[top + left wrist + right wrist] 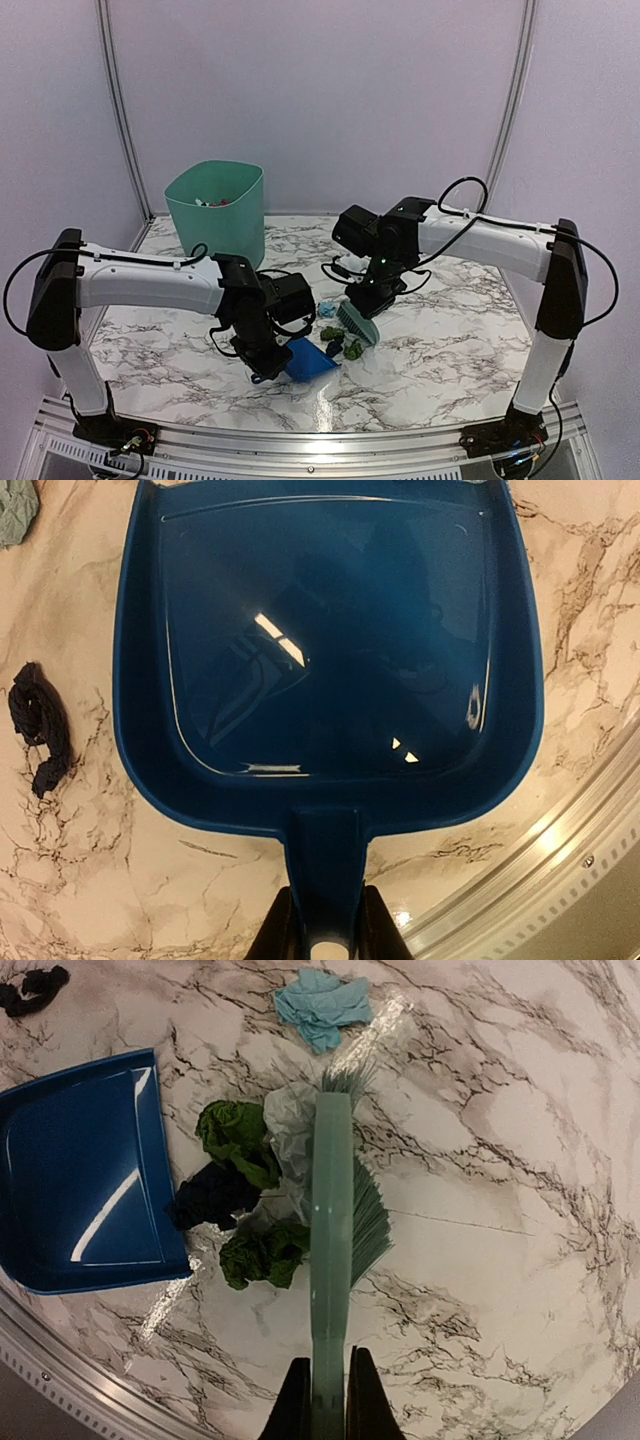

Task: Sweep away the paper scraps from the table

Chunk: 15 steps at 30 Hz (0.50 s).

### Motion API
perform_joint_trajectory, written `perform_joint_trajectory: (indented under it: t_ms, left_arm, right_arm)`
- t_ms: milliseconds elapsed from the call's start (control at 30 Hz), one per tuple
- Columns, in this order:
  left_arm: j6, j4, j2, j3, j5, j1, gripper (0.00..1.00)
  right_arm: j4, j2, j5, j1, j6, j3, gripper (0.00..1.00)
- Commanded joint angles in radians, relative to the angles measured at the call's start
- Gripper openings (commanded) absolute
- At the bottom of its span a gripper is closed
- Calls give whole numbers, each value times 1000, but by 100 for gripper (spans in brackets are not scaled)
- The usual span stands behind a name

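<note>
My left gripper (326, 935) is shut on the handle of the blue dustpan (330, 640), which lies flat and empty on the marble table (450, 350). My right gripper (330, 1400) is shut on the mint-green hand brush (333, 1220). The brush bristles press against a cluster of paper scraps: two green wads (236, 1138), a dark blue wad (212, 1195) and a pale one (292, 1120), just right of the dustpan's mouth (85, 1175). A light blue scrap (322, 1005) lies beyond the brush. A dark scrap (40, 725) lies left of the dustpan.
A mint-green waste bin (216, 208) with some items inside stands at the back left. The metal rail (320, 440) runs along the table's near edge, close to the dustpan. The dark scrap (32, 988) lies beyond the dustpan.
</note>
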Motion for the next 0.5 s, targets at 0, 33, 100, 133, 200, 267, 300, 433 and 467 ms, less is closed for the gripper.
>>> perform_joint_trajectory:
  t_ms: [0,33,100,133,200,267,300,433,467]
  left_arm:
    - [70,-13,31,37,26,28,0]
    - [80,-17,39,41,26,31,0]
    - [102,-28,56,53,29,34,0]
    - [112,-32,64,60,29,34,0]
    - [129,-39,75,71,31,34,0]
    - [141,-46,83,82,23,34,0]
    - [147,-47,87,87,21,34,0]
    - [160,-49,111,109,17,34,0]
    - [162,-49,118,115,15,34,0]
  right_arm:
    - [-7,26,-74,13,-35,34,0]
    - [-4,29,-81,14,-38,32,0]
    - [2,33,-94,17,-42,32,0]
    - [4,35,-100,18,-41,32,0]
    - [8,38,-109,19,-40,32,0]
    - [16,37,-122,20,-37,29,0]
    - [21,36,-132,19,-34,28,0]
    - [55,25,-186,20,-25,10,0]
    - [66,22,-198,19,-21,1,0]
